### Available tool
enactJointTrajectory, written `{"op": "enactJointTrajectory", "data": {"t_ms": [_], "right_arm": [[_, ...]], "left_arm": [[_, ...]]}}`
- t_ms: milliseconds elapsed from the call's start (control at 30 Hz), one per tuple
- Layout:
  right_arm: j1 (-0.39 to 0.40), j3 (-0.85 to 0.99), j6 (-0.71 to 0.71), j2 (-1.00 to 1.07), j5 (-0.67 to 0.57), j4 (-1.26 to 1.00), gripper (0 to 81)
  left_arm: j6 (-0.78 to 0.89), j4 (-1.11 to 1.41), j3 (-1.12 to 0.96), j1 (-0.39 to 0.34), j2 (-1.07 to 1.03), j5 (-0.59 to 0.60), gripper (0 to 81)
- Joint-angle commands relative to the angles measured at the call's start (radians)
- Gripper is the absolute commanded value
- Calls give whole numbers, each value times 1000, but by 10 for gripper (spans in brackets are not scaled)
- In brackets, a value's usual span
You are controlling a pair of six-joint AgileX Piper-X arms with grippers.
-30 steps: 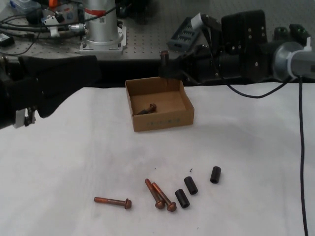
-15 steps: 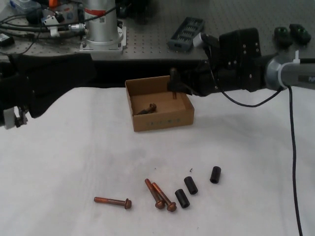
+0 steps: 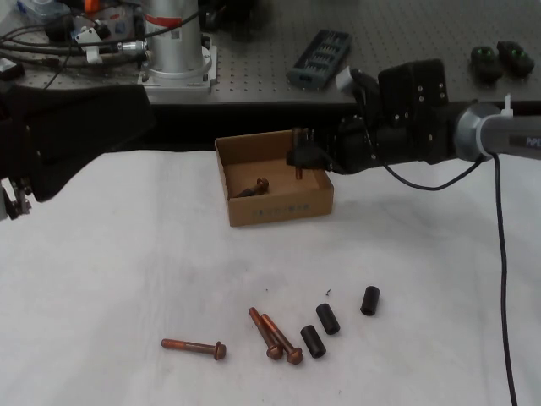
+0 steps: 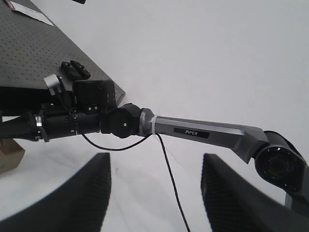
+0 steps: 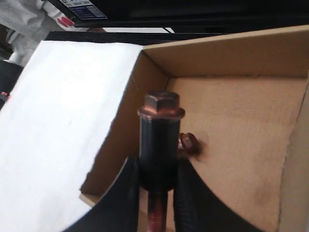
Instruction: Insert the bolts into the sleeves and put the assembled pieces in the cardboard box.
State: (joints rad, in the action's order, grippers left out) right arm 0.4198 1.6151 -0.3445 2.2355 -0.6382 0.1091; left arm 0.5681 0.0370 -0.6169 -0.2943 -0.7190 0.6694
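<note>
My right gripper (image 3: pixel 301 158) is shut on an assembled piece (image 3: pixel 297 156), a copper bolt in a black sleeve, held upright over the far right part of the cardboard box (image 3: pixel 279 208). In the right wrist view the piece (image 5: pixel 158 145) stands between the fingers of that gripper (image 5: pixel 155 193), above the box floor (image 5: pixel 231 121). Another assembled piece (image 3: pixel 251 188) lies in the box, its bolt head (image 5: pixel 188 143) just behind the held one. Three loose bolts (image 3: pixel 194 346) (image 3: pixel 265 332) (image 3: pixel 282 339) and three black sleeves (image 3: pixel 313 341) (image 3: pixel 328 319) (image 3: pixel 369 300) lie on the white cloth. My left gripper (image 4: pixel 157 198) is open and holds nothing.
The left arm (image 3: pixel 68 135) hangs over the far left of the bench, away from the parts. A black cable (image 3: pixel 507 279) trails from the right arm down the right side. Behind the cloth, the perforated bench (image 3: pixel 254 59) carries a metal post base and small black items.
The right gripper has carried the assembled piece down and rightward to just above the box. The left arm has drawn back a little toward the left edge.
</note>
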Motion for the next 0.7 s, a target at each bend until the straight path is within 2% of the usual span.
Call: {"op": "enactJointTrajectory", "data": {"t_ms": [0,67,100,233,667], "right_arm": [[-4,36,-49,-9,-32,-8,223],[-4,52,-68,-9,-23,-8,399],[-4,58,-73,-9,-23,-8,428],[-4,79,-83,-9,-30,-10,372],[-4,86,-119,-38,-102,0,365]], "left_arm": [[1,9,-11,3,8,-11,411],[1,9,-11,3,8,-11,411],[1,9,-11,3,8,-11,411],[13,9,-11,3,8,-11,411],[17,9,-11,3,8,-11,411]]}}
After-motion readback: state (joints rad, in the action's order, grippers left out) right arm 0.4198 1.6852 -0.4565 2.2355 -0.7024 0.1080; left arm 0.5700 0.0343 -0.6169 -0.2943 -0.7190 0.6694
